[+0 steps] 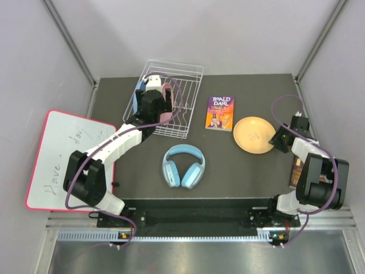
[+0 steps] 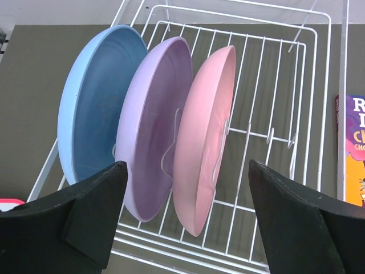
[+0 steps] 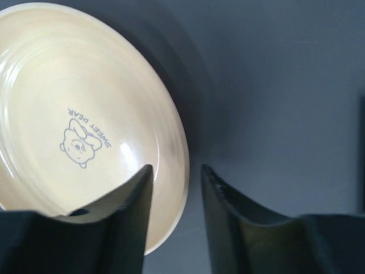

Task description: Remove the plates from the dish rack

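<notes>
Left wrist: left jaws wide, empty, facing pink plate, likely light, stiff, slick, so grab upper rim; right jaws part-open, empty.

Pale grey walls close in on three sides, aluminium struts down the corners — the bench is dark, matte, evenly lit, with a metal rail along its near edge.

Blue headphones, storybook, whiteboard
</notes>
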{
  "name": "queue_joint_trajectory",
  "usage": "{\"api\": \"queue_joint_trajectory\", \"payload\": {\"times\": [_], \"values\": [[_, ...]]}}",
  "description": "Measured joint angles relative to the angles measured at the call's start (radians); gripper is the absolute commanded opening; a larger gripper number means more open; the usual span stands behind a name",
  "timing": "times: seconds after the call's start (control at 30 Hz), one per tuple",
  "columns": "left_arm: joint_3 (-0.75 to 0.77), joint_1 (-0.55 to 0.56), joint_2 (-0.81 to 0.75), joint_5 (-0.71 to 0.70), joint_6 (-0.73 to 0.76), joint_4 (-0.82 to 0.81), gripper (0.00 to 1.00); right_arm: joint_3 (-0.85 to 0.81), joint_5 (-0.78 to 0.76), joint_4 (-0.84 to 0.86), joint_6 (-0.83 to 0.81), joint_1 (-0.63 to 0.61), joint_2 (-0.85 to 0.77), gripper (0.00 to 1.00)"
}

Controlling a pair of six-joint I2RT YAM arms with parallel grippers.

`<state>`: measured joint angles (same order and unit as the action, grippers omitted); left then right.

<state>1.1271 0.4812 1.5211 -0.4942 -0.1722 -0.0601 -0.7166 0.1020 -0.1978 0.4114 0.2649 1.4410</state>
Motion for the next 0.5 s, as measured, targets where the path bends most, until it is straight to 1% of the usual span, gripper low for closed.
{"api": "queue_joint_trajectory", "payload": {"times": [0.03,0.07,0.23,0.5], "values": [[-0.002,0.0,0.002,0.0,0.0,-0.002,0.86,0.0,-0.001,-0.001,0.0,0.0,0.0,0.46],[-0.003,0.0,0.002,0.0,0.0,-0.002,0.81,0.0,-0.005,-0.002,-0.002,0.0,-0.001,0.5],[-0.01,0.0,0.002,0.0,0.002,-0.032,0.72,0.0,-0.029,-0.025,-0.011,0.0,-0.027,0.52],[-0.01,0.002,0.037,-0.012,0.032,-0.061,0.68,0.0,-0.049,-0.074,-0.021,0.0,-0.158,0.56]]}}
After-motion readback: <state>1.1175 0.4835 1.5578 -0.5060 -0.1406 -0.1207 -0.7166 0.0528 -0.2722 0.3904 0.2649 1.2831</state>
